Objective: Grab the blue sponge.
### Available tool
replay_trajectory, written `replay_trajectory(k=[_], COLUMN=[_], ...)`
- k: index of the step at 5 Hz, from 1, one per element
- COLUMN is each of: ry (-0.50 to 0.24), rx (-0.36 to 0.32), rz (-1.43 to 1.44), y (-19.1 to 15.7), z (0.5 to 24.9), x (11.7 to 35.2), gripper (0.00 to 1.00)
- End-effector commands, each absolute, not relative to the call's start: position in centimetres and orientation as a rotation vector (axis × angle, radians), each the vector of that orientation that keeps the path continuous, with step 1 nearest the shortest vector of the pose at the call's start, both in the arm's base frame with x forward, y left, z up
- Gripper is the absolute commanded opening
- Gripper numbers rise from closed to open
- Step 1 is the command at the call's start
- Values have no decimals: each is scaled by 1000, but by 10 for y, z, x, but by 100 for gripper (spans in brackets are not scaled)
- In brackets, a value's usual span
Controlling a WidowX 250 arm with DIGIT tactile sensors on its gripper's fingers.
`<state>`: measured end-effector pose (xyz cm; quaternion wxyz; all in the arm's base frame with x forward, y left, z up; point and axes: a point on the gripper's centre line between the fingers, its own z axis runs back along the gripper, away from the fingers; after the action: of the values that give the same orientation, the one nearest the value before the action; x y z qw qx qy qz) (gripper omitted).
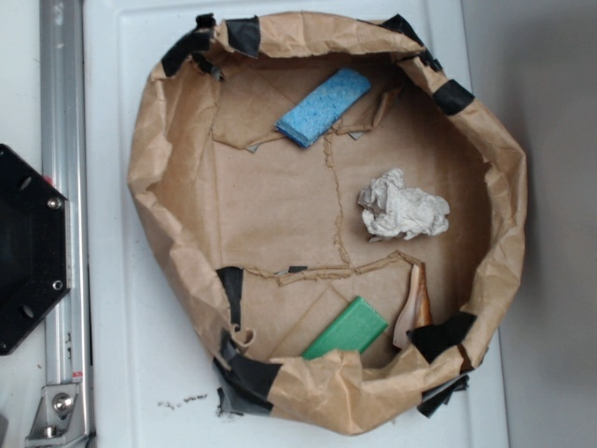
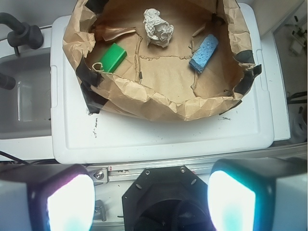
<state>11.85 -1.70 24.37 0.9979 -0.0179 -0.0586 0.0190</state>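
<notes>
The blue sponge (image 1: 324, 106) lies flat at the back of the brown paper basin (image 1: 149, 168), free of anything around it. In the wrist view the blue sponge (image 2: 204, 53) sits at the right side of the paper basin (image 2: 159, 103), far ahead of me. My gripper (image 2: 151, 202) hangs over the black robot base, well short of the basin. Its two glowing pads (image 2: 72, 204) stand wide apart with nothing between them. The gripper does not show in the exterior view.
A crumpled white paper wad (image 1: 402, 207) lies mid-basin, a green block (image 1: 347, 329) and a tan curled object (image 1: 411, 304) near its front wall. The basin rests on a white lid (image 2: 159, 137). A metal rail (image 1: 62, 187) and black robot base (image 1: 28, 247) stand left.
</notes>
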Motion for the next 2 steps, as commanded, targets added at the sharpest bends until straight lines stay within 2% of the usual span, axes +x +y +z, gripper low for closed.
replay_trajectory(k=[1,2], ry=[-117,-191], rx=[-36,-30], rz=[38,267], y=[-17,9], z=[244,224], x=[119,163], gripper=[100,100])
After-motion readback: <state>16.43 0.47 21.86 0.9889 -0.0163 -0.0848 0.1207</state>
